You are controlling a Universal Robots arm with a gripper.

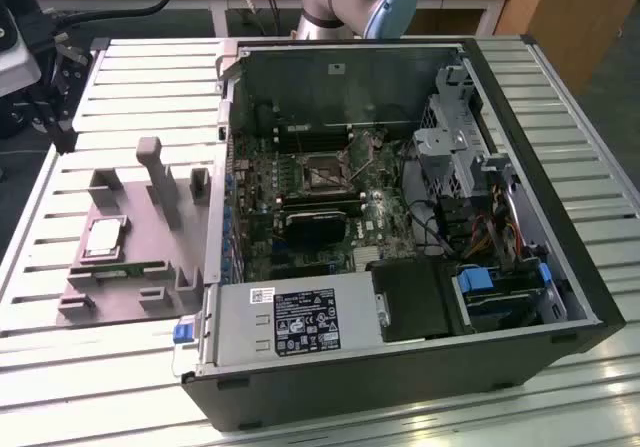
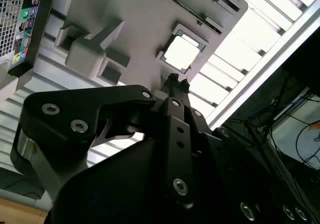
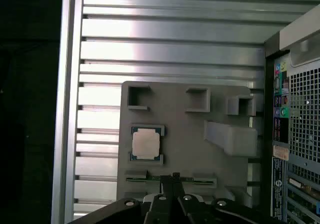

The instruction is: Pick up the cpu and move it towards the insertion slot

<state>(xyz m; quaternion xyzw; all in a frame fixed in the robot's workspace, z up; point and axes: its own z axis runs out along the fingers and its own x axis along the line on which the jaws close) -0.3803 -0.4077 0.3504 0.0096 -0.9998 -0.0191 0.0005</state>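
The cpu (image 1: 105, 237), a small silvery square chip, lies flat in a recess of the grey fixture plate (image 1: 140, 267) at the exterior view's left. Both wrist views look down on the cpu (image 3: 146, 144) (image 2: 182, 52) from above. My gripper (image 1: 62, 132) hangs over the table's left edge, beyond the plate and apart from the chip. Its fingertips (image 2: 176, 79) (image 3: 175, 176) are closed together with nothing between them. The insertion slot (image 1: 322, 172), a dark square socket with a thin metal frame, sits on the motherboard inside the open computer case.
The open black computer case (image 1: 400, 367) lies on the slatted metal table (image 1: 150, 77), with a power supply (image 1: 290, 322) along its front and a drive cage (image 1: 460, 157) on the exterior view's right. Upright grey blocks (image 1: 152, 167) rise from the fixture plate. A black cooler block (image 1: 315, 229) sits near the socket.
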